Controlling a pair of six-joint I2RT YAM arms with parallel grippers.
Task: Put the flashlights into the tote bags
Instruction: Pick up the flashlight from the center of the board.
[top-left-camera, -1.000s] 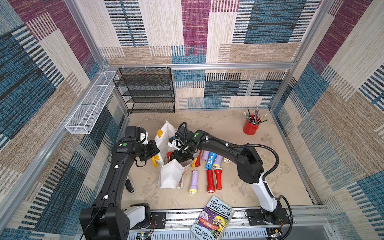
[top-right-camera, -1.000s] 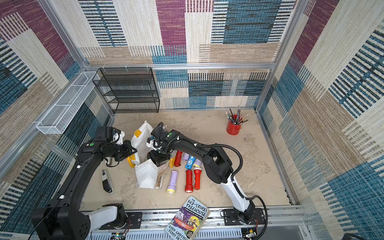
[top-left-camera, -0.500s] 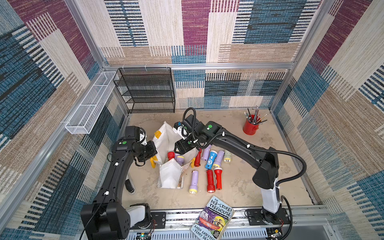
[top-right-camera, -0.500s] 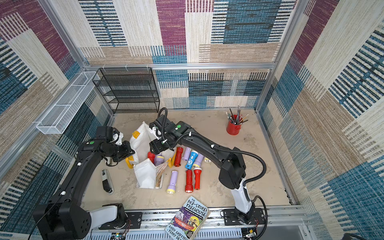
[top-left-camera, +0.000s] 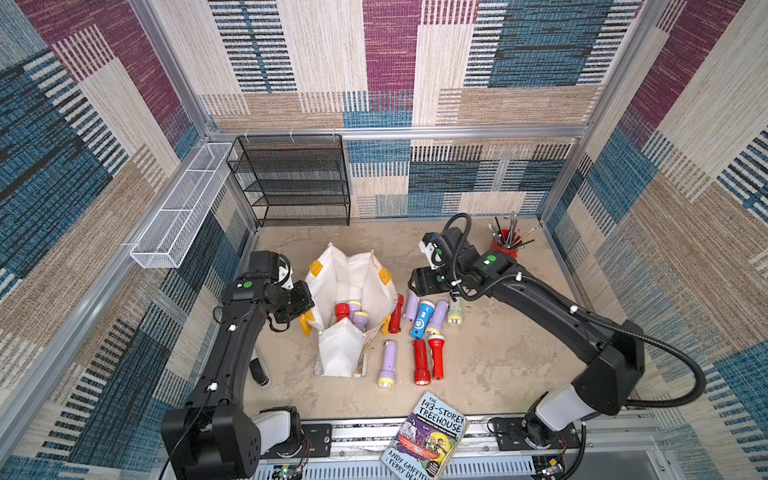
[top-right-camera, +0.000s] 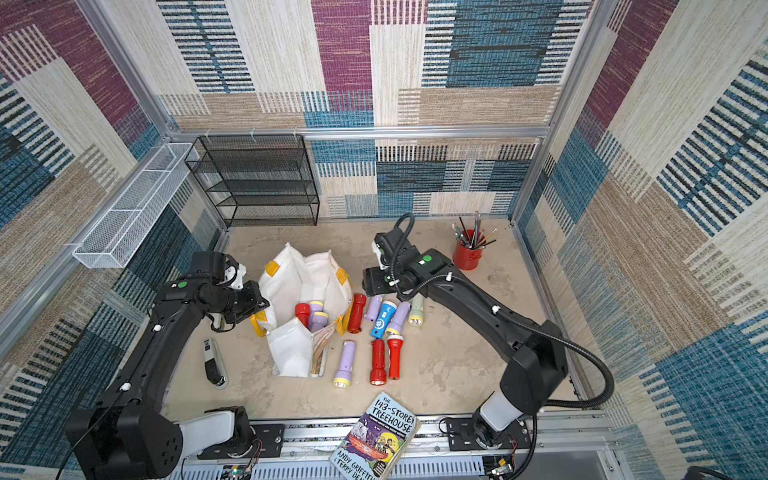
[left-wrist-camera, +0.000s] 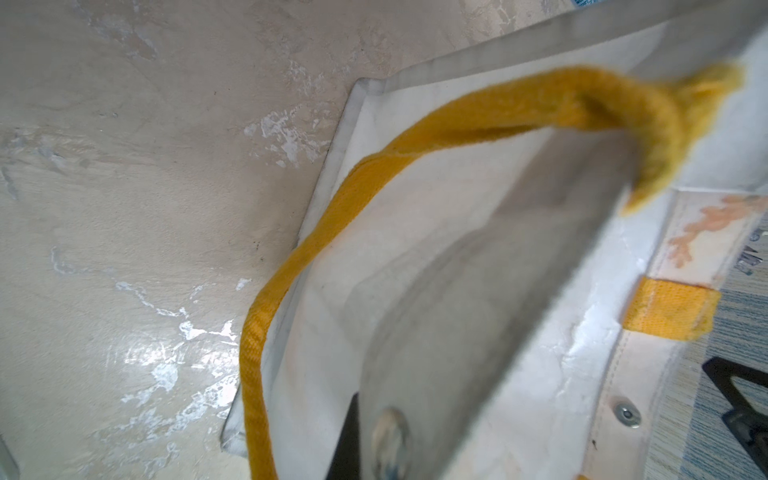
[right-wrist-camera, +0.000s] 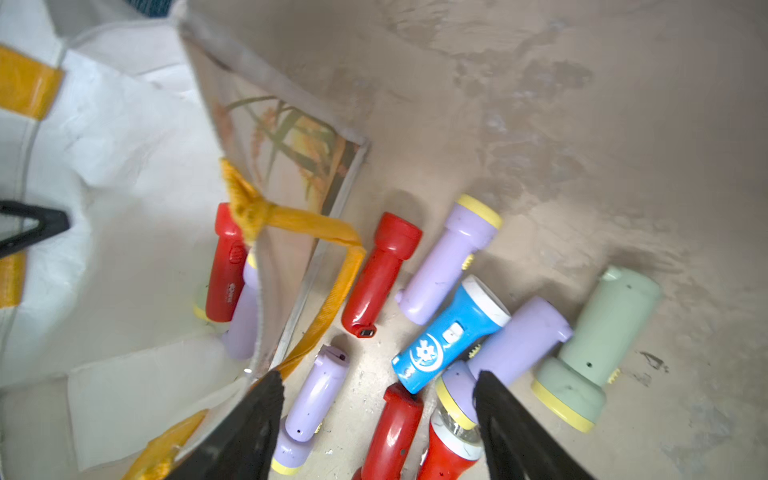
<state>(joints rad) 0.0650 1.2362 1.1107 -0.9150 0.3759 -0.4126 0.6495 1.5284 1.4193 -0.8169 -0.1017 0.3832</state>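
Beige counter (top-left-camera: 498, 365): left tool (top-left-camera: 308, 309) clenched on the tote bag (top-left-camera: 353, 282) rim. Right tool (right-wrist-camera: 378, 375) spread wide, empty, above loose flashlights (top-left-camera: 419, 320).

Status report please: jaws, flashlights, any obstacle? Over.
Left gripper: jaws shut on tote bag rim. Right gripper: jaws open, empty. Eight flashlights outside, three seen inside. Bag mouth unobstructed.

Tote bag (top-left-camera: 336, 274) stands left of centre on the tabletop (top-left-camera: 498, 365), some flashlights (top-left-camera: 353, 316) inside; more flashlights (top-left-camera: 422, 322) lie just right; rack (top-left-camera: 299, 183) behind; cup (top-left-camera: 505, 250) back right; book (top-left-camera: 428, 436) in front.
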